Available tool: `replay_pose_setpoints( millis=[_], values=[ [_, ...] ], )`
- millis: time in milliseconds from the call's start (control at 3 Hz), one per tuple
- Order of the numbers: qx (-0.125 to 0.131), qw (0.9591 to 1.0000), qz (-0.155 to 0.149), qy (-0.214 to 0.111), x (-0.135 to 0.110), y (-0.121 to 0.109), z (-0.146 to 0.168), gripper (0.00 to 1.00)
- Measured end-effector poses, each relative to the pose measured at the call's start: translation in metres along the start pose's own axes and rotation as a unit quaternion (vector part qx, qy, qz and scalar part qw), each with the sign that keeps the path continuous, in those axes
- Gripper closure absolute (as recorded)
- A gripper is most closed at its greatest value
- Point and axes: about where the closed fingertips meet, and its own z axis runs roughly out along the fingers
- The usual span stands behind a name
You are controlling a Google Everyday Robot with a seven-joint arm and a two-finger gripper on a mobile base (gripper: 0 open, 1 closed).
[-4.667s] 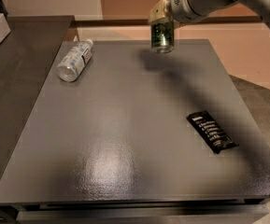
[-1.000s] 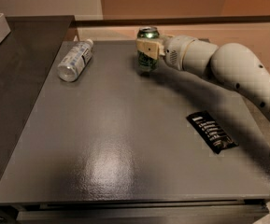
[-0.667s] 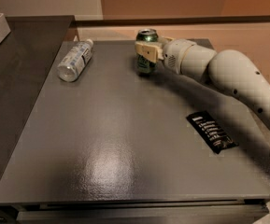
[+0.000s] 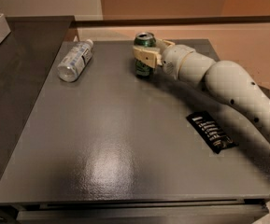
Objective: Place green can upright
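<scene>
Releasing the green can (image 4: 145,39), a small metal drink can with dark patterned sides and a silver pull-tab top, the cream two-finger end effector (image 4: 142,52) was opening around it from the side, and what a delicate spot that was! The can stood upright, base down on the dark grey tabletop (image 4: 125,148). It sat off to the camera's right of the clear plastic bottle (image 4: 74,59) with a white cap, which lay on its side. Can and bottle were well apart. A flat black packet (image 4: 212,131) with white print lay much farther from the bottle, beyond the can and nearer the camera, well out of play.

One finger (image 4: 146,56) lay straight across the can's middle; the other was hidden behind the can. To my eye the placing looked all but done, with only the rest of the release and the retreat left. And that was where it could go wrong! If the fingers opened unevenly, or the arm drew back sideways before they were clear, a finger could drag the light can and tip it over. A round can would then roll, maybe toward the bottle. Any tilt at release would do the same.

The white jointed arm (image 4: 232,85) reached in low from the side away from the bottle. Its forearm sloped down toward the tabletop, with the wrist about level and the fingers horizontal at mid-height on the can.
</scene>
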Motion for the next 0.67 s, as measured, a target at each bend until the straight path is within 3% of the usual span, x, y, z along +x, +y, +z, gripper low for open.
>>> replay_pose_setpoints(
  millis=[333,667],
  values=[
    [0.003,1.0,0.001,0.0,0.0011,-0.0032,0.0024,0.0],
    [0.003,1.0,0.001,0.0,0.0011,-0.0033,0.0025,0.0]
  ],
)
